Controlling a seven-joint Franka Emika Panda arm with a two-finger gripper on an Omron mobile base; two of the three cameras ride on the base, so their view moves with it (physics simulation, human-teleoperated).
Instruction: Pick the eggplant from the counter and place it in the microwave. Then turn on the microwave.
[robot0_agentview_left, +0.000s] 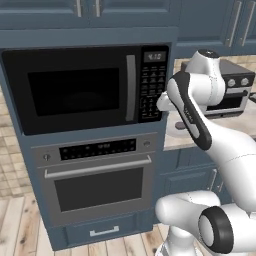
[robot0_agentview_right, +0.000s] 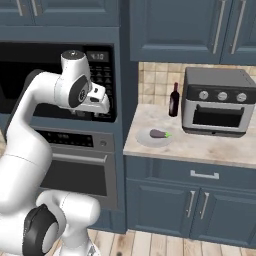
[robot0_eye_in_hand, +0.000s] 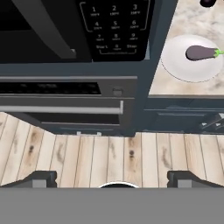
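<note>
The eggplant (robot0_agentview_right: 158, 133) (robot0_eye_in_hand: 201, 53), dark purple with a green stem cap, lies on a white plate (robot0_agentview_right: 148, 139) (robot0_eye_in_hand: 183, 65) at the left end of the beige counter (robot0_agentview_right: 215, 145) (robot0_eye_in_hand: 162, 85). The black microwave (robot0_agentview_left: 75, 90) (robot0_eye_in_hand: 52, 39) is built into the tall cabinet, door shut, grey handle (robot0_agentview_left: 131, 87) vertical, keypad (robot0_agentview_left: 152, 85) (robot0_eye_in_hand: 114, 28) on its right. My gripper (robot0_eye_in_hand: 112, 178) stands open and empty in front of the keypad, pointing down toward the floor, left of the eggplant. Its fingertips (robot0_eye_in_hand: 40, 179) are wide apart.
A steel wall oven (robot0_agentview_left: 95, 175) (robot0_eye_in_hand: 61, 87) sits under the microwave. On the counter stand a dark red bottle (robot0_agentview_right: 174, 100) and a grey toaster oven (robot0_agentview_right: 217, 102). Blue-grey drawers and cabinets (robot0_agentview_right: 200, 200) run below, upper cabinets above. Wood floor (robot0_eye_in_hand: 109, 157) lies beneath.
</note>
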